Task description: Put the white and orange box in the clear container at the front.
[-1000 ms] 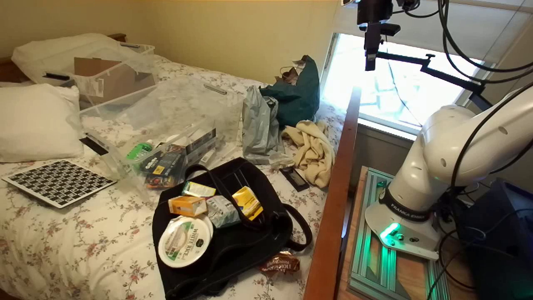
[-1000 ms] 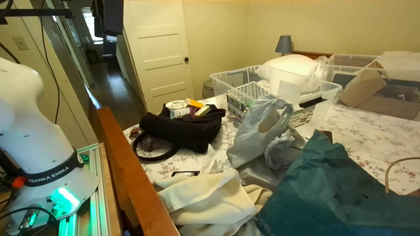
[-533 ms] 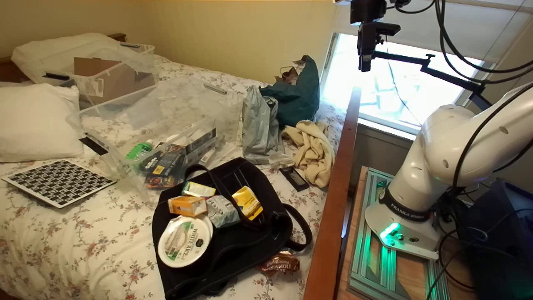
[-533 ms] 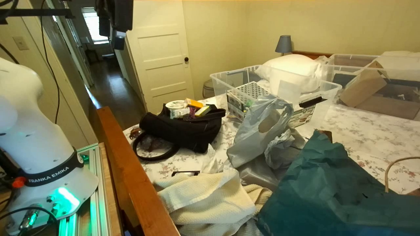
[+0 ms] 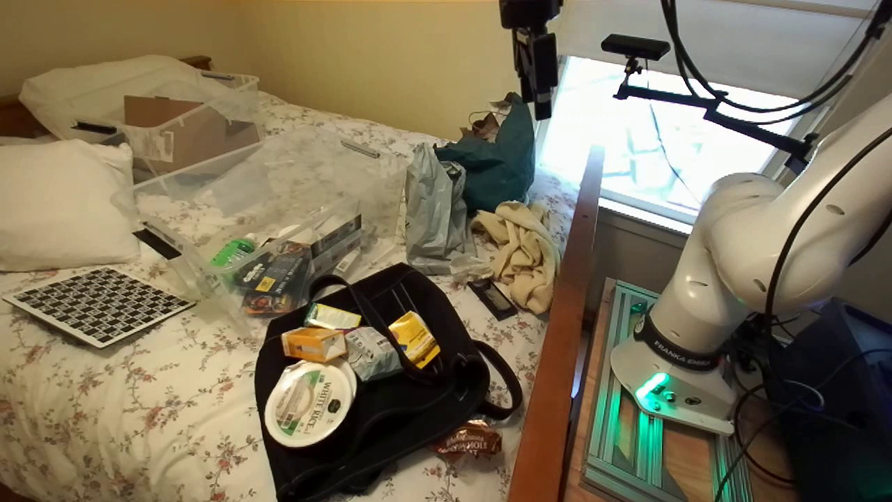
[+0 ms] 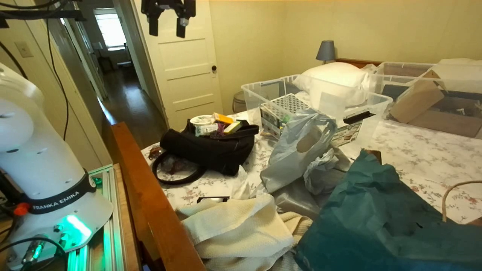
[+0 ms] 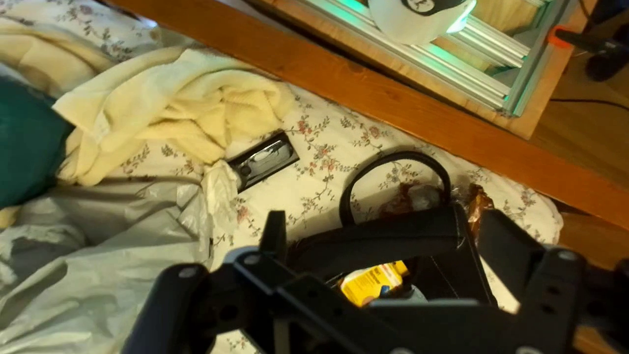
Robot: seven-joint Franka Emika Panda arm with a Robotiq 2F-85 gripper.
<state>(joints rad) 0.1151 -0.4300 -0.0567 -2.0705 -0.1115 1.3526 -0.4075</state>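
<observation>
The white and orange box [image 5: 313, 345] lies on the black bag, against the white rice bowl. It also shows in an exterior view [image 6: 223, 119]. In the wrist view it is hidden behind the gripper's body. The clear container [image 5: 198, 279] is the nearer see-through tub on the bed, with a green bottle and several packs in it; it also shows in an exterior view [image 6: 371, 128]. My gripper [image 6: 167, 31] is open and empty, high above the bed and well away from the box. It also shows in an exterior view [image 5: 543, 104] and the wrist view [image 7: 385, 226].
The black bag [image 5: 432, 411] also bears a white rice bowl [image 5: 311, 404] and a yellow packet [image 5: 415, 339]. A grey plastic bag [image 5: 435, 216], green bag [image 5: 498, 160] and cream towel [image 5: 523, 251] lie nearby. A wooden rail [image 5: 557, 348] borders the bed. Another tub holds cardboard [image 5: 185, 136].
My gripper has swung out over the bed, leftward in one exterior picture and rightward in the other, and turned so both open fingers show. The box, bag and tub have not moved.
</observation>
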